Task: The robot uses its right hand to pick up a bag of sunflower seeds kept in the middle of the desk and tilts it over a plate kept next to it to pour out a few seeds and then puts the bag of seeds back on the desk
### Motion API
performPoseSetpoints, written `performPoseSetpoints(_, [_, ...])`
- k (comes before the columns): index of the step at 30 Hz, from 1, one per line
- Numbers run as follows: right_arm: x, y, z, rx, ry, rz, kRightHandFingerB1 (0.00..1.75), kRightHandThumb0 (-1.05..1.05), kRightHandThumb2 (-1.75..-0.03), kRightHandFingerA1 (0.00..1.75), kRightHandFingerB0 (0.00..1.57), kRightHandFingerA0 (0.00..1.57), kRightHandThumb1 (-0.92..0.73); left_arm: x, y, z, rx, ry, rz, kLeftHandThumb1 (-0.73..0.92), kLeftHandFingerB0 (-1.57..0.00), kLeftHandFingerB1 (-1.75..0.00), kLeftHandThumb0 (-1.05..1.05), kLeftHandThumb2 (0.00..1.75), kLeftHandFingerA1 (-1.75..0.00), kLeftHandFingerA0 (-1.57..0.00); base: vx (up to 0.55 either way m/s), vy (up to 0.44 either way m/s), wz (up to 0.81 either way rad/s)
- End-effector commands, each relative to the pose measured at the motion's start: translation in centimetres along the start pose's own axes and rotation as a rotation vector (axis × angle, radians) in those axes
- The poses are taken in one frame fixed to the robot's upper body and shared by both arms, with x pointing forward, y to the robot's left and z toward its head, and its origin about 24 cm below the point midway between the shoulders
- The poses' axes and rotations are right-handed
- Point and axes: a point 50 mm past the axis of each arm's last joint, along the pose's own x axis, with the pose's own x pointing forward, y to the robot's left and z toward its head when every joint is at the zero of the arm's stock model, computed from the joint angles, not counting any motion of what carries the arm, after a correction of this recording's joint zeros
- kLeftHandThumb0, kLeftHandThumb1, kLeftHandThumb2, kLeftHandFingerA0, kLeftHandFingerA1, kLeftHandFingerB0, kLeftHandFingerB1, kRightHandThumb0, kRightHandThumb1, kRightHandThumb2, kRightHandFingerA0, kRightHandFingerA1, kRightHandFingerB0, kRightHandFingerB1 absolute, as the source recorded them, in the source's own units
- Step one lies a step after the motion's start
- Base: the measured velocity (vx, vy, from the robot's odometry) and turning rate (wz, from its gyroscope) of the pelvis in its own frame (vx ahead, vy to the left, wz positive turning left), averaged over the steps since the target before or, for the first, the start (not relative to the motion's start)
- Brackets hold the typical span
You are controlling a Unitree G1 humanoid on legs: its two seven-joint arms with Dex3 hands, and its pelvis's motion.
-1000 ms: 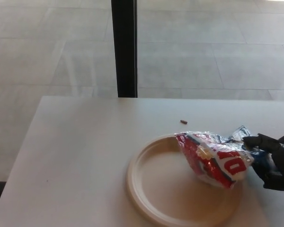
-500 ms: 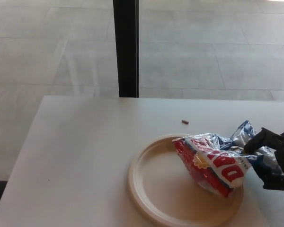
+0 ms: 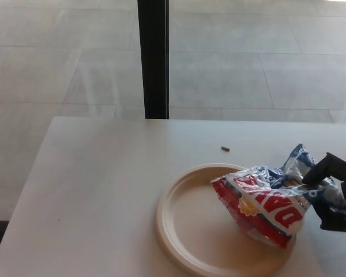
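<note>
bag [image 3: 265, 202] lowered (tilted), over plate [image 3: 190, 231]

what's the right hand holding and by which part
The right hand holds the seed bag by its crumpled blue-and-white end, at the bag's right side; the red end hangs over the plate.

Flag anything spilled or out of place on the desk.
One small brown speck, likely a stray seed, lies on the desk beyond the plate, not in it. The right hand holds the crumpled seed bag over the plate; no seeds show there.
</note>
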Motion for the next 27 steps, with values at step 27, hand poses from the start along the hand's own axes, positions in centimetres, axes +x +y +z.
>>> performPoseSetpoints(27, [5.4,-4.2,4.1,-0.029,-0.073,-0.171,1.62,-0.25,-1.19,1.75,0.81,0.94,-0.49,-0.6,1.0,-0.4,0.044,0.009,0.035,0.73,-0.46,-0.37,-0.70,0.63,-0.53,-0.48,0.00,0.000,0.00])
